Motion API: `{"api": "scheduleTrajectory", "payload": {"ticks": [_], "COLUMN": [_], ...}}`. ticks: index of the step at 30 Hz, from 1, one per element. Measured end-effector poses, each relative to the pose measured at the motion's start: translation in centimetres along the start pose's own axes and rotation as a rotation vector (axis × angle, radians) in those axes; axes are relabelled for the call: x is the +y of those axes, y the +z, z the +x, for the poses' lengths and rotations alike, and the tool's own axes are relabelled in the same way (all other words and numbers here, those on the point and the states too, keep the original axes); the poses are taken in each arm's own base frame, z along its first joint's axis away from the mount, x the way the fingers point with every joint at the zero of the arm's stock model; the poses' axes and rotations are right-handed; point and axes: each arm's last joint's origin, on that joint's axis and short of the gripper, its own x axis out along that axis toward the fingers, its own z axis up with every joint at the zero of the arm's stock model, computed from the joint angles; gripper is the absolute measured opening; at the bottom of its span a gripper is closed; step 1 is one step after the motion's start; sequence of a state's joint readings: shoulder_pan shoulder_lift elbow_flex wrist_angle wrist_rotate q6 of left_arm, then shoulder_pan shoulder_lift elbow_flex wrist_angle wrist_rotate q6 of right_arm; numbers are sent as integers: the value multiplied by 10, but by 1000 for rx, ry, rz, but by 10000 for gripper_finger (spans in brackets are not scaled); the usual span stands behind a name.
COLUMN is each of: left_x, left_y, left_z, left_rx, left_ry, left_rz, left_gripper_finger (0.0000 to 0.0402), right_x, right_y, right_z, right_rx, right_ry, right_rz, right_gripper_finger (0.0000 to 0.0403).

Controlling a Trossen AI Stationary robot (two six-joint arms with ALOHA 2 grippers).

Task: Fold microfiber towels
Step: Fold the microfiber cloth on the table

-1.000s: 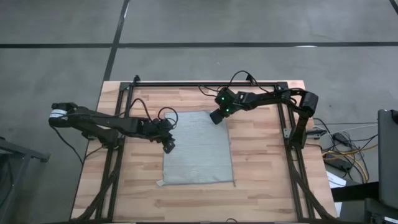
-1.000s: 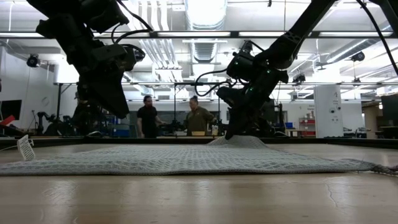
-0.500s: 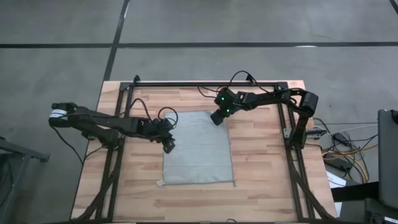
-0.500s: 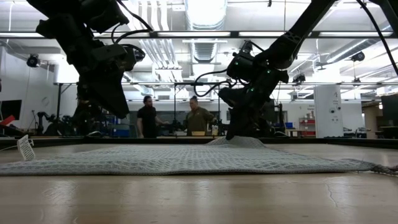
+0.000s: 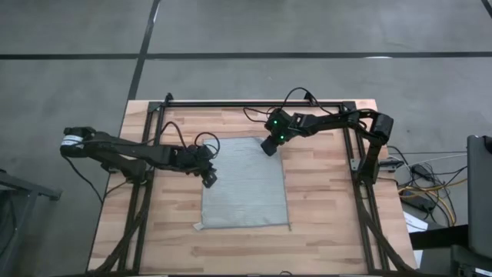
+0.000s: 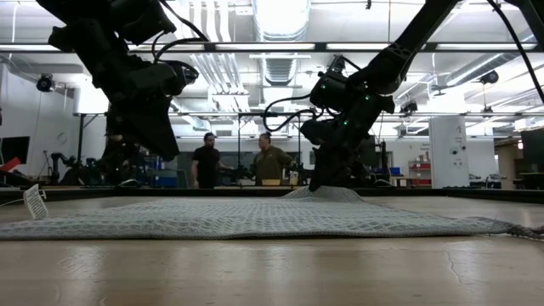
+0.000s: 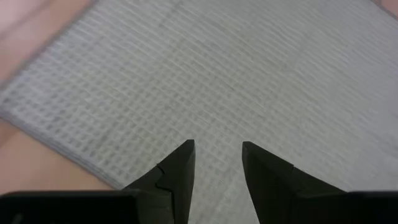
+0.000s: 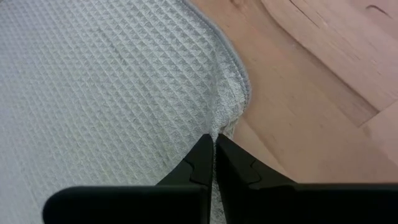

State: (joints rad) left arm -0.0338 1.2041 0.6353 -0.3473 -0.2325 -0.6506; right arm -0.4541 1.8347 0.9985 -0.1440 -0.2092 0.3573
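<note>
The grey-green microfiber towel (image 5: pixel 244 185) lies spread flat on the wooden table (image 5: pixel 323 200), with its small white tag (image 6: pixel 36 202) at the near left corner. My right gripper (image 8: pixel 214 138) is shut at the towel's far right corner (image 5: pixel 270 141), where the cloth rises in a small hump (image 6: pixel 333 194). My left gripper (image 7: pixel 217 146) is open and hovers over the towel just inside its left edge (image 5: pixel 204 181), clear of the cloth in the low view (image 6: pixel 161 146). My right gripper pinches the towel's right edge close to the far right corner (image 8: pixel 229 124) between its two shut fingers. The fingers slant down from the table's far right side. The cloth puckers up at the fingertips, and the rest of the towel lies flat on the table.
Black frame rails run along the table's left (image 5: pixel 146 192), right (image 5: pixel 360 192) and far (image 5: pixel 254 104) sides. Bare wood lies on either side of the towel and in front of it (image 5: pixel 246 246). Two people (image 6: pixel 204 161) stand in the room beyond the table.
My right gripper has rolled slightly about its own axis while staying shut at the towel's far right corner. The towel lies as before.
</note>
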Motion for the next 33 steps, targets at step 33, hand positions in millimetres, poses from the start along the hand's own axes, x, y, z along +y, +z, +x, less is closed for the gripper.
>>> {"api": "scheduleTrajectory", "payload": {"ticks": [33], "left_x": [49], "left_y": [23], "left_z": [8], "left_rx": [50], "left_ry": [77], "left_rz": [-1], "left_gripper_finger": [138], "right_x": [0], "right_y": [1], "right_z": [0], "right_rx": [-6], "right_ry": [0], "right_rz": [-4], "right_gripper_finger": [8]}}
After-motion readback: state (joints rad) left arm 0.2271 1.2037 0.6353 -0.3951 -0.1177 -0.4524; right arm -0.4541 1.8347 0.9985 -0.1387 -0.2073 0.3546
